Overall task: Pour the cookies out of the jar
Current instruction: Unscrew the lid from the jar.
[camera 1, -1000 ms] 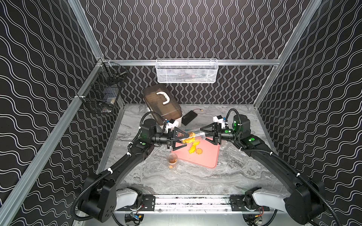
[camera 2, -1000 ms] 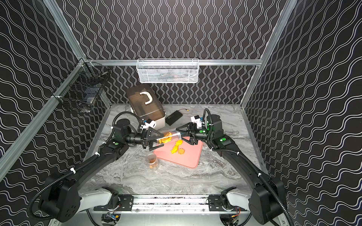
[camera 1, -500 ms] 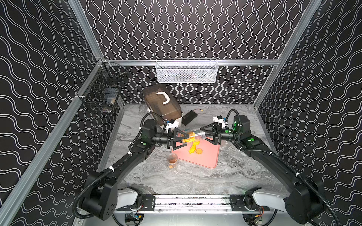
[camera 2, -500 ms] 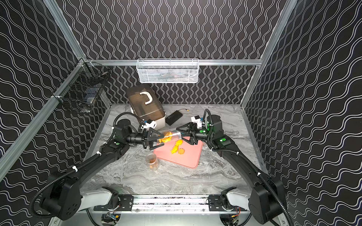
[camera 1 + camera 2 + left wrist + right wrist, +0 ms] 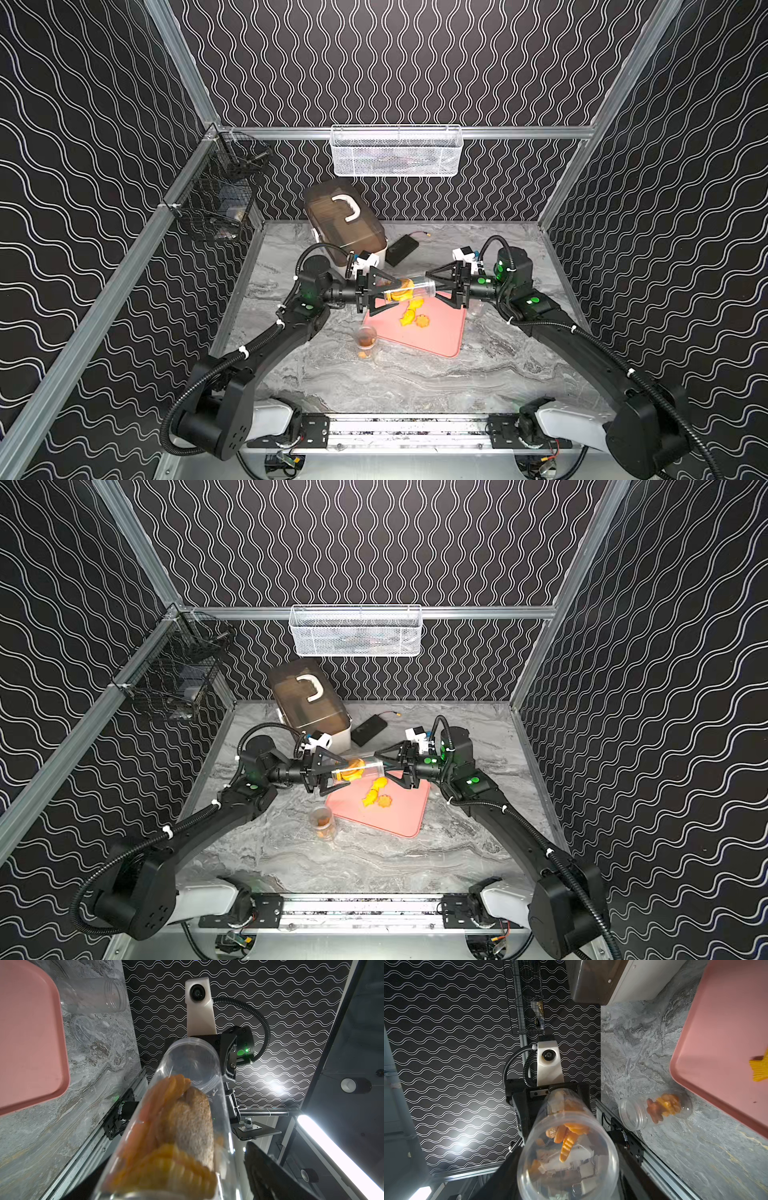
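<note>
A clear jar [image 5: 417, 286] [image 5: 370, 766] hangs level over the pink tray [image 5: 440, 340] [image 5: 405, 818], between my two grippers. Several yellow-orange cookies [image 5: 401, 291] [image 5: 166, 1118] lie inside it, bunched toward the left gripper's end. A few cookies [image 5: 413, 316] [image 5: 376, 798] rest on the tray. My right gripper [image 5: 431, 285] [image 5: 380, 764] is shut on the jar's base. My left gripper [image 5: 395, 293] [image 5: 345, 772] stands open around the other end. In the left wrist view one of its fingers [image 5: 270, 1172] is a gap away from the jar wall.
A small clear jar [image 5: 365, 341] holding cookies stands just off the tray's near left corner. An empty jar [image 5: 478, 309] stands to the right of the tray. A brown-lidded box [image 5: 343, 220] and a black device [image 5: 401, 249] sit at the back. Wire baskets [image 5: 397, 151] hang on the walls.
The left gripper's jaws narrowed around the jar's end and have widened again. The jar, the right gripper and both arms stay where they were.
</note>
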